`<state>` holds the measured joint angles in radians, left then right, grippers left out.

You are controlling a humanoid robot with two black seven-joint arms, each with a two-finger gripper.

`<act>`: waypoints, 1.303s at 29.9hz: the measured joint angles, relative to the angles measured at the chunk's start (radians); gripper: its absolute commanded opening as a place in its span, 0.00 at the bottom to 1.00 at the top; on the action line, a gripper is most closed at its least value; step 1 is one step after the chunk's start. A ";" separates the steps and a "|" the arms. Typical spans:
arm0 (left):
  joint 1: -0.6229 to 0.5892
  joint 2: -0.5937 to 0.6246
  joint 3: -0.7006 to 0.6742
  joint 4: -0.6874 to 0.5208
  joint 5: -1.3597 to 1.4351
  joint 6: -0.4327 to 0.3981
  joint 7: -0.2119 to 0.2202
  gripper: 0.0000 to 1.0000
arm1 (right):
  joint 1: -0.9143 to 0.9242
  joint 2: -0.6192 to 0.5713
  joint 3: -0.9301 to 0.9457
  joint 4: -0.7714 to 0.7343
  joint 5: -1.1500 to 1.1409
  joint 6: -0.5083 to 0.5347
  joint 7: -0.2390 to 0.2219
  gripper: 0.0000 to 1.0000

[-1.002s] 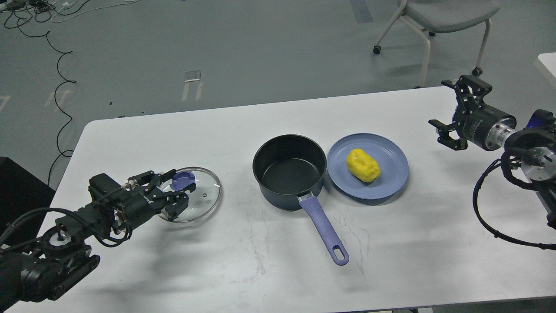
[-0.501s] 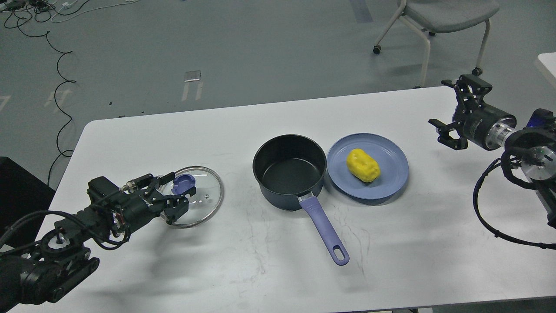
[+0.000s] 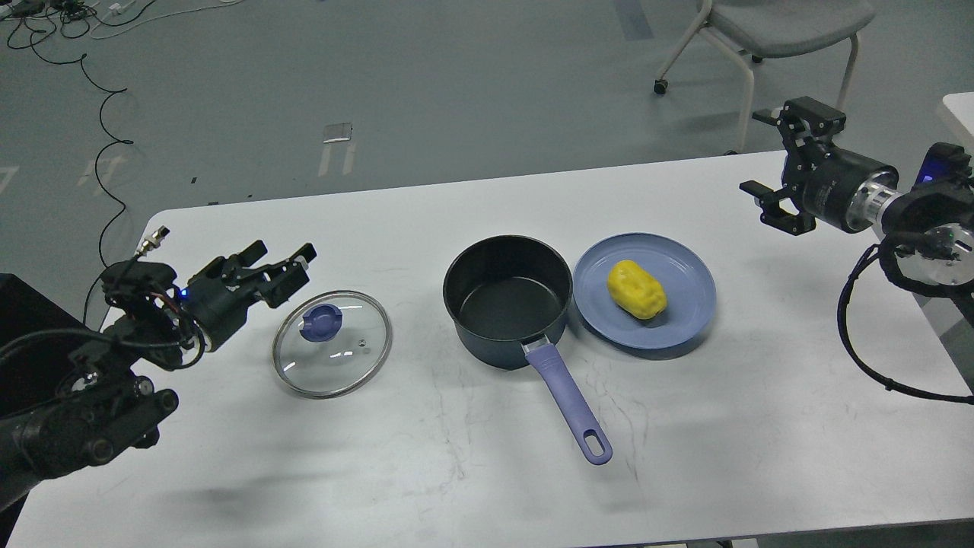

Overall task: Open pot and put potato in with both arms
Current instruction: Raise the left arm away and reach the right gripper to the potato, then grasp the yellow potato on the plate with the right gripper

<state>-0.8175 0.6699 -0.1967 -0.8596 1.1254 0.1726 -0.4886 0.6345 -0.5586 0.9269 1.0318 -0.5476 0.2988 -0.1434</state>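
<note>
Two grippers in view, both empty. Left gripper (image 3: 280,261) hangs above the table (image 3: 426,472) at far-left, just beyond the lid (image 3: 332,344), not touching it; fingers spread apart, nothing between them. Right gripper (image 3: 767,164) sits at far-right edge of table, well apart from everything else; fingers spread wide, nothing held.

Lid = glass w/ metal rim and blue knob, lying flat on table, knob up, left of the pot (image 3: 507,300). Clear gap btwn lid and pot.

Pot is open, dark inside, nothing in it, approx table centre. Its purple handle (image 3: 569,401) points toward near edge, angled slightly right.

Potato (image 3: 636,289), yellow, lies on blue plate (image 3: 689,320), roughly mid-plate. Plate is just right of pot; rims look touching or nearly so, can't tell which.

Bkgd: grey floor, black cables (image 3: 99,122) far-left, chair (image 3: 768,34) w/ castors far-right beyond table. Corner of a second white surface (image 3: 960,110) at far-right frame edge.
</note>
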 measured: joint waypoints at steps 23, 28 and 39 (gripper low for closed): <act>-0.157 -0.061 -0.180 0.030 -0.883 -0.326 0.291 0.98 | 0.215 -0.019 -0.609 0.111 -0.761 -0.003 0.209 0.97; -0.155 -0.058 -0.181 0.030 -0.877 -0.324 0.289 0.98 | 0.221 0.058 -0.645 0.039 -0.765 -0.003 0.191 0.96; -0.144 -0.062 -0.184 0.016 -0.870 -0.321 0.235 0.98 | 0.269 0.114 -0.715 -0.064 -0.798 -0.003 0.173 0.90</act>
<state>-0.9620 0.6076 -0.3803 -0.8436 0.2549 -0.1489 -0.2533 0.9037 -0.4442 0.2120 0.9677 -1.3458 0.2960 0.0291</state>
